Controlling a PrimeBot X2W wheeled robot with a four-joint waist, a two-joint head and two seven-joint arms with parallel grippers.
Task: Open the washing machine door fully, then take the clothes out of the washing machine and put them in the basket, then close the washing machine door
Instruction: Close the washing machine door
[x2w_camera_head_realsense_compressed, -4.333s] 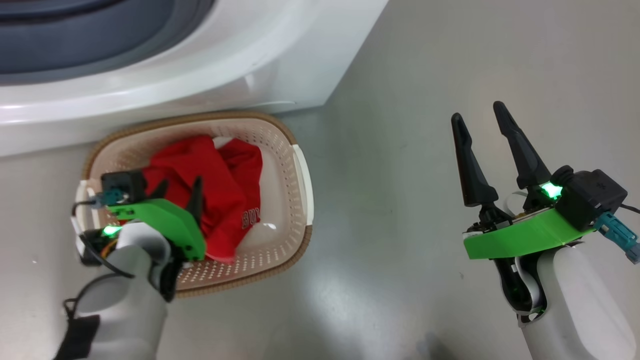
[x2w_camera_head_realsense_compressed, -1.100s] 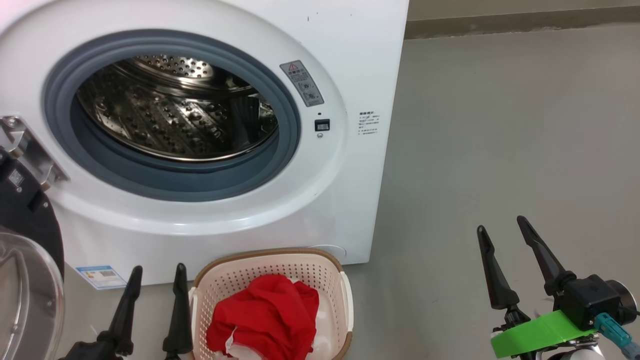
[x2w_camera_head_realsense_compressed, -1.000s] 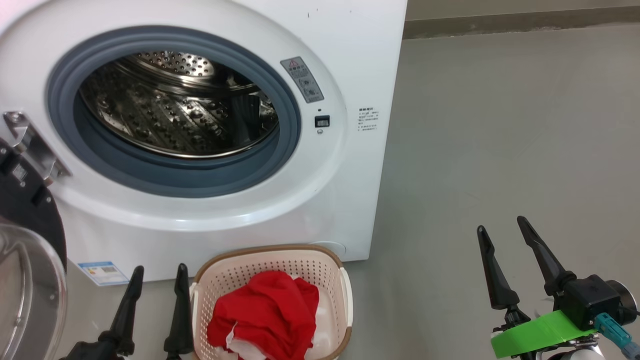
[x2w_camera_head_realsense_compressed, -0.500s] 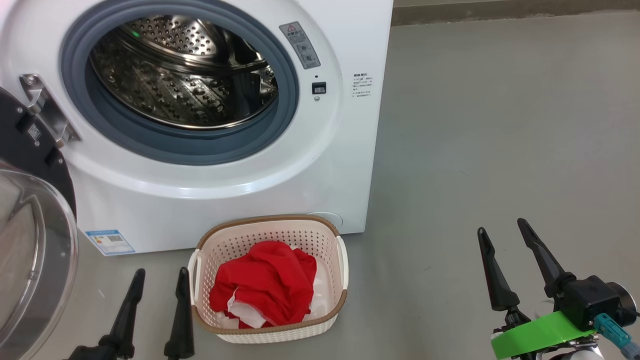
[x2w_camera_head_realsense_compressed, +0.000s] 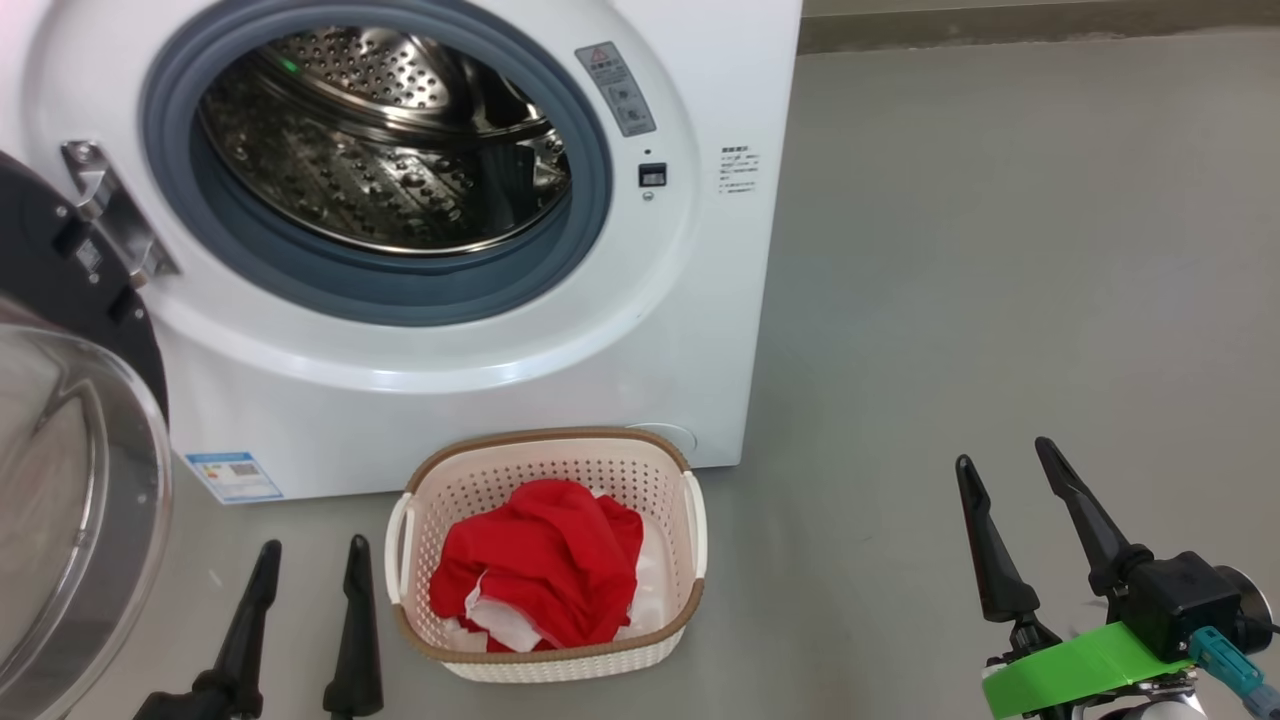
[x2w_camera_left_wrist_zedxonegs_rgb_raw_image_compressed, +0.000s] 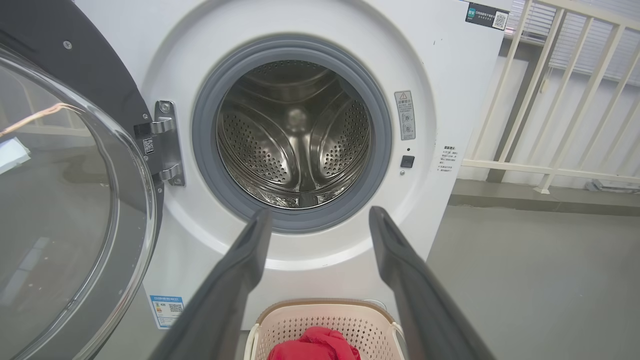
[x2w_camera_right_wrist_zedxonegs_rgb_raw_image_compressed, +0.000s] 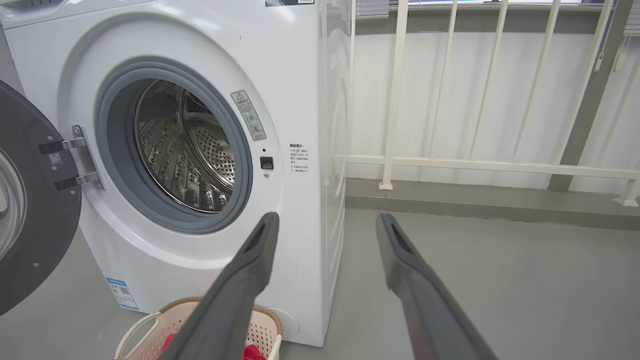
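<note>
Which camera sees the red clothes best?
The head view: the clothes lie whole in the basket. The left wrist view cuts them off at its bottom edge; the right wrist view hides most behind its fingers.

We face the white washing machine, its steel drum open to view inside the grey seal. The washing machine door hangs swung out at our left edge. The basket sits on the grey floor just before the machine, the red clothes heaped inside with white lining showing. Our left gripper stands spread just left of the basket; our right gripper, spread too, is well apart at the right
</note>
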